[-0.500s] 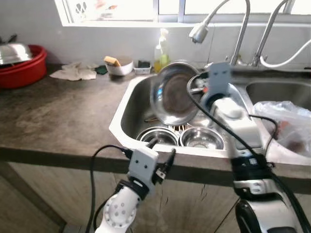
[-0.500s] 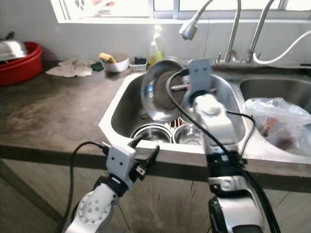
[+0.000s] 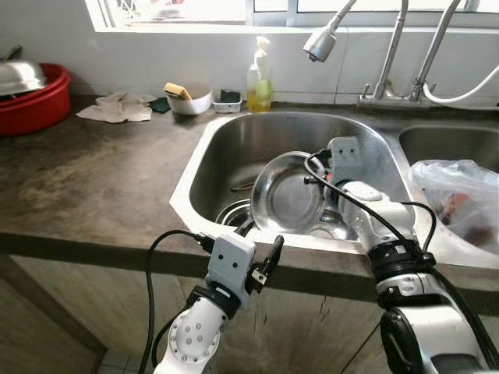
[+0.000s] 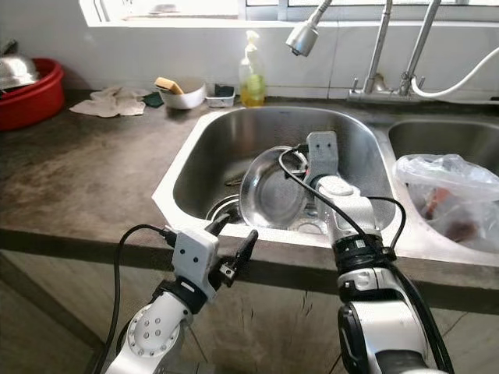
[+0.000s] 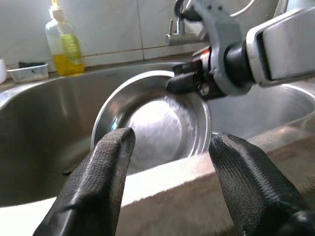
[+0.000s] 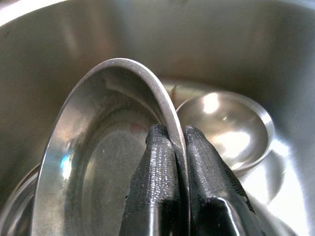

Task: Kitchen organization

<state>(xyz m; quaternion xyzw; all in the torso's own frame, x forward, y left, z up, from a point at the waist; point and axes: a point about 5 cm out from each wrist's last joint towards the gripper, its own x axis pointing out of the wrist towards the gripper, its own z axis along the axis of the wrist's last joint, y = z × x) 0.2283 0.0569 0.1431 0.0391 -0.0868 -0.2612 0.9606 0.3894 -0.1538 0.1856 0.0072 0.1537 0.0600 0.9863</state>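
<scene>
R gripper point(image 6: 170, 162) is pinched tight on the rim of a steel plate point(image 3: 287, 195), one finger inside the dish, one behind it. That edge grip is why the plate hangs on edge, nearly upright, hollow face turned toward the robot, low inside the left sink basin point(image 3: 234, 148). Holding by the rim keeps the fingers clear of whatever sits below while it's being handled.

Just beneath/behind the R gripper: a small steel bowl point(image 6: 224, 128) on the basin floor, w/ another steel bowl point(image 3: 234, 214) partly hidden behind the plate's lower edge. Plate looks near them, maybe touching; can't tell for sure.

L gripper point(image 5: 170, 182) hovers outside the sink at the counter's front edge, fingers spread wide, holding nothing. It points at the plate's face, so it's likely waiting to receive or steady it, but that's a guess.

Beyond the R gripper, past the basin's far rim: dish soap bottle point(image 3: 259, 78), small tray point(image 3: 228, 99), white bowl w/ sponge point(image 3: 189, 100). Off to its right, a plastic bag point(image 3: 460, 195) fills the second basin. Well to the L gripper's left on the counter: a rag point(image 3: 118, 109) and a red basin point(image 3: 35, 97) w/ a steel lid on it.

Judgement: mid-move w/ the plate; dishes not yet sorted out of the sink.
</scene>
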